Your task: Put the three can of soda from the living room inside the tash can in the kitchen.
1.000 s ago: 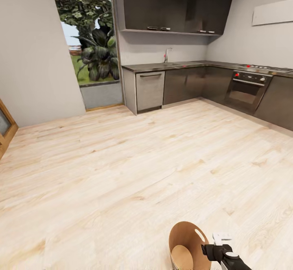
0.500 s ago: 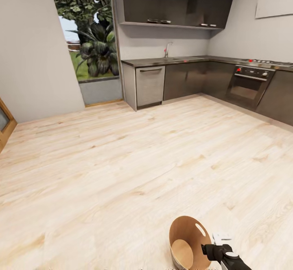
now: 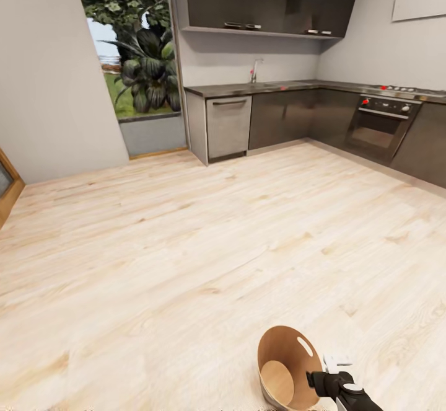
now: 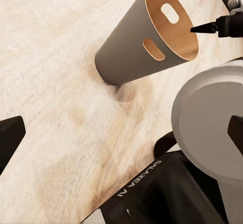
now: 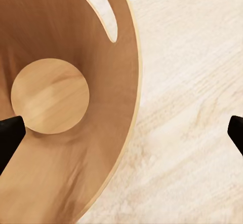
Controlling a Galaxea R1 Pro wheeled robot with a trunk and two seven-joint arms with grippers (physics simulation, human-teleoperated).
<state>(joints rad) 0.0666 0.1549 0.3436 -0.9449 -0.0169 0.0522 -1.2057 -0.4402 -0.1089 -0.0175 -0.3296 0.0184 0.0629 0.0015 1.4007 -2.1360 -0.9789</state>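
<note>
Standing in the kitchen (image 3: 291, 113), the robot looks across pale plank floor (image 3: 186, 243) toward grey cabinet fronts and an oven at about 1 to 2 o'clock, with a window onto greenery at 11 o'clock. The trash can (image 3: 286, 367) sits on the floor close in front of the base, at roughly 5 o'clock in the head view, upright, its brown inside seen from above. Its bottom is bare: no soda can lies in it, so by these pictures none of the three has been delivered yet.

The right tool (image 3: 328, 379) hovers just beside the bin's rim at its right side; in the right wrist view its fingertips (image 5: 10, 138) stand far apart with only bin and floor between them, so it carries nothing. The left tool (image 4: 121, 133) also has its tips spread wide, empty, with the bin (image 4: 144, 41) ahead of it.

My judgement: the bin is located, but all three cans remain to be fetched from the living room.
</note>
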